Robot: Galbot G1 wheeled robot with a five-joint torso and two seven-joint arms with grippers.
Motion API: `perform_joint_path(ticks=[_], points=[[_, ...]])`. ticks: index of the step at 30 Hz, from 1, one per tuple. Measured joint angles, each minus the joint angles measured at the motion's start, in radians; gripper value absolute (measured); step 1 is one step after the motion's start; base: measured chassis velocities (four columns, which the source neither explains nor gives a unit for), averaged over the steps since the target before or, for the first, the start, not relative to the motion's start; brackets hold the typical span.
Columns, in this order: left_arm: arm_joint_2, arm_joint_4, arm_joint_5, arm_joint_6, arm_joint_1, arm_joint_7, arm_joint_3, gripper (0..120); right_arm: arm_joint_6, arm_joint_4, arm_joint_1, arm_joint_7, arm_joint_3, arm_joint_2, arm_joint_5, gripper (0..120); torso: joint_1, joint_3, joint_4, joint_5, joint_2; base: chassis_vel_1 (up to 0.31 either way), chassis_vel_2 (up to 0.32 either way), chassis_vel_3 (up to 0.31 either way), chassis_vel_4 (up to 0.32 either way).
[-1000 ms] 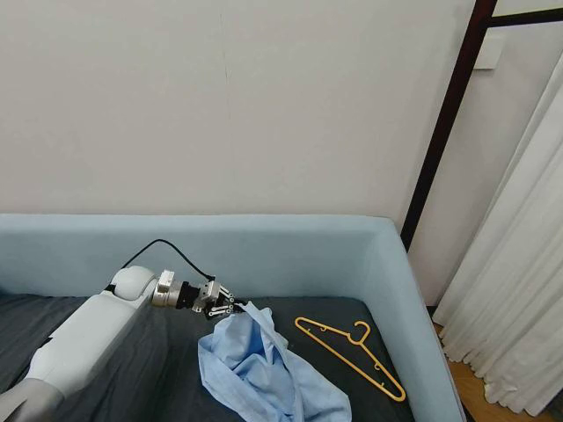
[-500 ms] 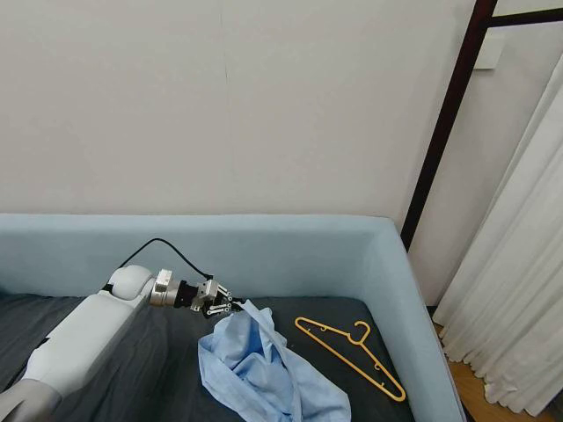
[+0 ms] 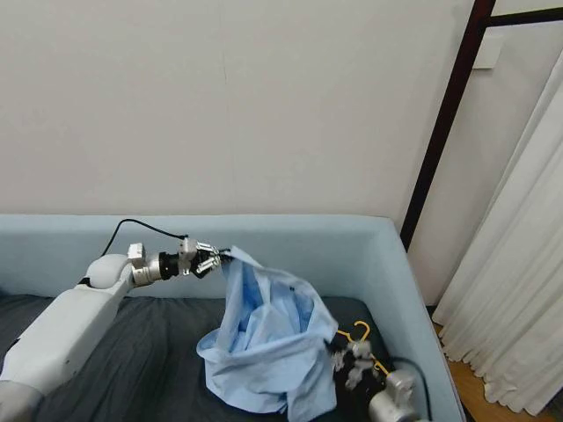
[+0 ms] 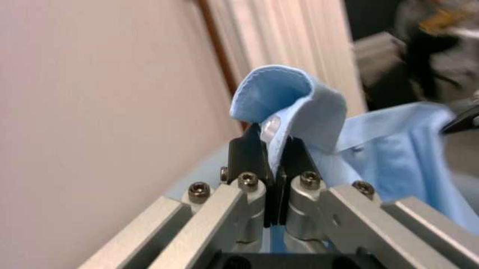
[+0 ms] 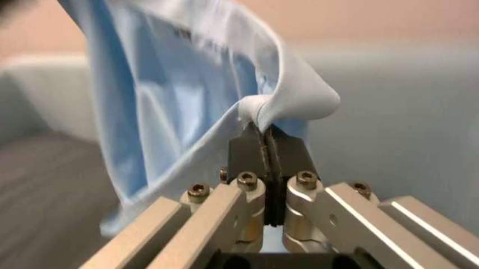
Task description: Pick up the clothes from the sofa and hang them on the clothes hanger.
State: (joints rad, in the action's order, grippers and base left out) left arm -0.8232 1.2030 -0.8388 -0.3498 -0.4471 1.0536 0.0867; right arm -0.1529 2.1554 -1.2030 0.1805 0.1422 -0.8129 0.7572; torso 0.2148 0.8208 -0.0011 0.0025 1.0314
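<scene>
A light blue shirt (image 3: 268,347) hangs lifted above the dark sofa seat, its lower folds still resting on the cushion. My left gripper (image 3: 214,258) is shut on the shirt's collar (image 4: 288,106), holding it up in front of the sofa's back. My right gripper (image 3: 345,356) is shut on another edge of the shirt (image 5: 288,106) lower down at the right. A yellow clothes hanger (image 3: 356,332) lies on the seat behind the shirt, mostly hidden by the cloth and the right gripper.
The light blue sofa back (image 3: 299,246) and right arm wall (image 3: 413,325) enclose the dark seat (image 3: 132,360). A dark wooden pole (image 3: 444,123) leans up at the right, next to a white curtain (image 3: 519,290).
My left gripper has lifted the shirt's collar up and slightly left off the seat. The right arm has come into view and shut on the shirt's edge near the hanger.
</scene>
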Motion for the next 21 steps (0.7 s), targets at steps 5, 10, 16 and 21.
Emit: perform_joint_path(ticks=[5,10,16,21], points=[[0.046,0.117,-0.105,-0.04,-0.061,-0.179,0.042,0,0.105,0.101,0.054,-0.166,0.146,0.109,0.102,0,0.0,0.0,-0.0006,0.0001,0.0,0.0,0.0,0.0,0.0],[0.117,0.278,-0.14,-0.046,-0.081,-0.343,0.055,0,0.152,0.174,0.145,-0.203,0.202,0.192,0.263,0,0.0,0.0,-0.0004,0.0002,0.0,0.0,0.0,0.0,0.0],[0.258,0.441,-0.214,0.015,0.024,-0.508,0.051,0,0.162,0.197,0.322,-0.237,0.237,0.337,0.464,0,0.0,0.0,-0.0005,0.0005,0.0,0.0,0.0,0.0,0.0],[0.37,0.539,-0.288,0.039,0.08,-0.581,0.061,0,0.142,0.218,0.398,-0.235,0.336,0.426,0.606,0,0.0,0.0,-0.0003,0.0001,0.0,0.0,0.0,0.0,0.0]])
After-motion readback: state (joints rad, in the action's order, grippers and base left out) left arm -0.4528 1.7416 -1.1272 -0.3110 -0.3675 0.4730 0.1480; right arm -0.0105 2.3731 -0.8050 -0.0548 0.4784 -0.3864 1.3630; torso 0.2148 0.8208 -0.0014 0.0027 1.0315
